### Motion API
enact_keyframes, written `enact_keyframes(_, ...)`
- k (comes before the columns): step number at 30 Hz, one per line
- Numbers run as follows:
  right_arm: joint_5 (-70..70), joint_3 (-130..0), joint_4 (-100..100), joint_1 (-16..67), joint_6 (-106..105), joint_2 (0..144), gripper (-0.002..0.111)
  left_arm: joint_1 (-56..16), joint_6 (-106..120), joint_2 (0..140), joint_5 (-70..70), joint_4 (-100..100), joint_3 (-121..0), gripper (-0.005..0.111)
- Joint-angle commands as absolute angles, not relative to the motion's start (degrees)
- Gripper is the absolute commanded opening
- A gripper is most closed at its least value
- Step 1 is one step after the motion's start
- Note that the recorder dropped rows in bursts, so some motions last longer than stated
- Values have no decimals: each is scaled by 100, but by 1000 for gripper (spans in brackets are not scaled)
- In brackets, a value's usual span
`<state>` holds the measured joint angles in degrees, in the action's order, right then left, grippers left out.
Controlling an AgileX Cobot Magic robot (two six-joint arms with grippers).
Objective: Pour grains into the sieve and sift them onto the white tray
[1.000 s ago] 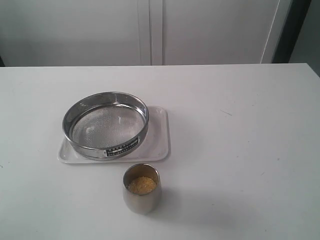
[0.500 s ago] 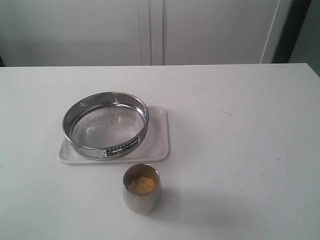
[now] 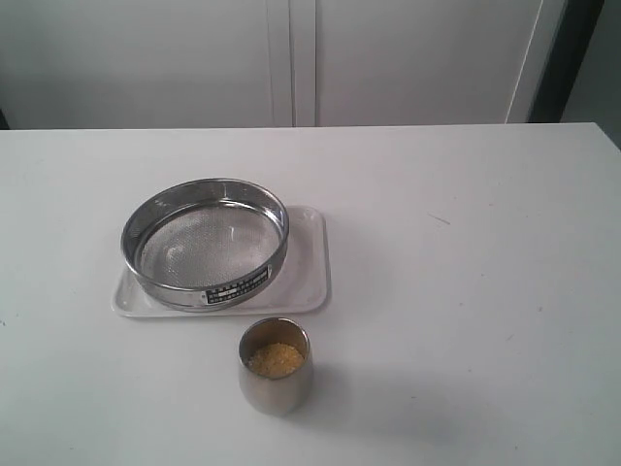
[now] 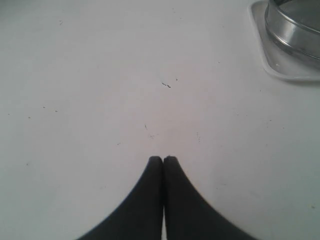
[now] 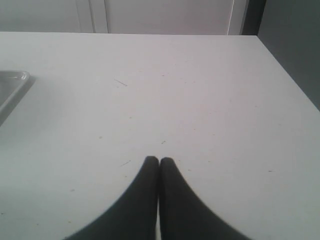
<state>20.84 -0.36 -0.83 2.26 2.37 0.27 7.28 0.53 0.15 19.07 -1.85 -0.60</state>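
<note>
With left end effector [image 4: 163,159] and right end effector [image 5: 159,160] hovering closed and empty, grains [image 3: 275,357] are sitting in steel cup [image 3: 276,386] at lower centre, below sieve [image 3: 205,241] on white tray [image 3: 310,264], likely nearer the left arm.

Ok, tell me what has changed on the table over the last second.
Nothing visibly changed. The wide round steel-rimmed mesh sieve sits on the flat white rectangular tray, the small steel cup holds the golden-yellow grains, and the left gripper and right gripper are shut, holding nothing.
</note>
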Motion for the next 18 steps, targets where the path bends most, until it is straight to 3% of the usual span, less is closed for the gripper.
enact_keyframes(1,2003,0,-89,220,217,0,0,729,0,0,1956,-208,0,0)
enact_keyframes(18,2003,0,-129,220,217,0,0,729,0,0,1956,-208,0,0)
